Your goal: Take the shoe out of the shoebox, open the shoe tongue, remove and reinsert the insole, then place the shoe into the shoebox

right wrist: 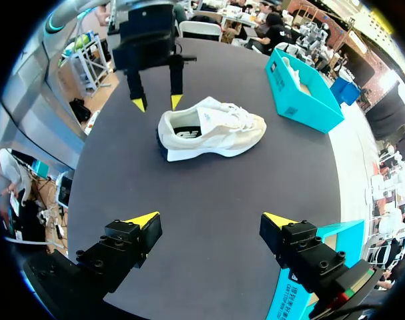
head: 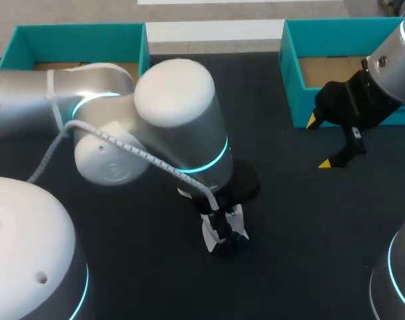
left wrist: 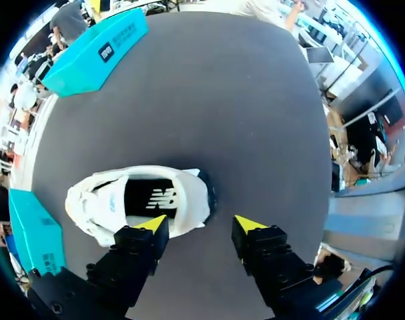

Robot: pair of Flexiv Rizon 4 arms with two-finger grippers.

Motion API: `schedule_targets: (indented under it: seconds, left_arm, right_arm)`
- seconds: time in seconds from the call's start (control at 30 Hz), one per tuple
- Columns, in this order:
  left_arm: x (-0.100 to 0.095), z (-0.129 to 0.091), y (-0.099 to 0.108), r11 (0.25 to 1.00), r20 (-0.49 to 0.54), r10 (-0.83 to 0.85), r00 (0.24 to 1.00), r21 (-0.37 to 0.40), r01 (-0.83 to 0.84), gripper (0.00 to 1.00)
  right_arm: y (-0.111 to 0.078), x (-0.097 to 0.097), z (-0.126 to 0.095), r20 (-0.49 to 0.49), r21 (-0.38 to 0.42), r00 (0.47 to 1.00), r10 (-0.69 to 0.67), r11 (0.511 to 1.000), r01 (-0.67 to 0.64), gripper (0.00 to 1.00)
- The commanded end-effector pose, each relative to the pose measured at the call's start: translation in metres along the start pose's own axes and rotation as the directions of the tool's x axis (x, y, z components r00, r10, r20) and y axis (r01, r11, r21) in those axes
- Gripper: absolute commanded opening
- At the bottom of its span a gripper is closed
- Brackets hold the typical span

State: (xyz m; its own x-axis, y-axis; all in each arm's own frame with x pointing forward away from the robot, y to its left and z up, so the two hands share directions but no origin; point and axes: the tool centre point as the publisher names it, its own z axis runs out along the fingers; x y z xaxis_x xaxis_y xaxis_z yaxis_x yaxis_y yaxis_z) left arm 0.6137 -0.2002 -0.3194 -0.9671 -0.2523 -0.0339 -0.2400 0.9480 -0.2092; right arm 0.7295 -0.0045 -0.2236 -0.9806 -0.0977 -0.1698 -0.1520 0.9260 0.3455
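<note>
On the dark surface (head: pixel 289 200), well clear of both teal boxes, the shoe (right wrist: pixel 212 130) stands upright on its sole. It is therefore out of the shoebox (right wrist: pixel 302 93), which lies beyond the shoe's toe. A second teal box (right wrist: pixel 302 293) lies well apart from the shoe at the far right, by the right jaws. Which of the two is base and which is lid cannot be told.

Step in hand, as judged: the work on the shoe's opening, at or about the insole stage. The left arm (head: pixel 175 120) hangs directly above the shoe and hides most of it in the head view. The left jaws are parted to a moderate gap and hold nothing. One yellow tip (left wrist: pixel 155 223) sits over the heel collar and the other (left wrist: pixel 249 223) is clear of the shoe, past the heel. The right arm (head: pixel 389 60) is well apart from the shoe, and the right jaws are spread wide and empty.

Condition of the shoe: a white and cream trainer with a dark patch at the heel, laces loose and bunched towards the toe. The collar gapes, showing a black insole (left wrist: pixel 149 199) lying flat inside. Whether that insole awaits removal or is already back in cannot be told.

Next move, as judged: if removal is due, the left jaws must come down with one tip inside the collar to pinch the insole's heel edge. The shoe is light and unrestrained, so it may lift or skid; the right jaws are free to steady the toe.
</note>
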Motion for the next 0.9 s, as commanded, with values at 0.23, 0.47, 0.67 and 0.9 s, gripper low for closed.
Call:
schedule_targets:
  seconds: [0.23, 0.47, 0.67, 0.9]
  left_arm:
    - [0.001, 0.029, -0.006, 0.999, 0.007, -0.038, 0.999, 0.0, 0.038, 0.74]
    - [0.003, 0.044, -0.008, 0.998, -0.007, -0.057, 0.998, -0.013, 0.057, 0.71]
    - [0.008, 0.053, -0.009, 0.998, -0.004, -0.062, 0.998, -0.029, 0.062, 0.72]
    - [0.008, 0.064, -0.005, 0.994, 0.012, -0.094, 0.995, -0.049, 0.095, 0.64]
  right_arm:
    - [0.0, 0.0, 0.002, 0.0, 0.003, 1.0, 0.001, 1.0, -0.001, 1.0]
    - [0.0, 0.0, 0.002, 0.0, 0.003, 1.0, 0.001, 1.0, -0.001, 1.0]
    - [0.0, 0.0, 0.002, 0.0, 0.003, 1.0, 0.001, 1.0, -0.001, 1.0]
    - [0.0, 0.0, 0.002, 0.0, 0.003, 1.0, 0.001, 1.0, -0.001, 1.0]
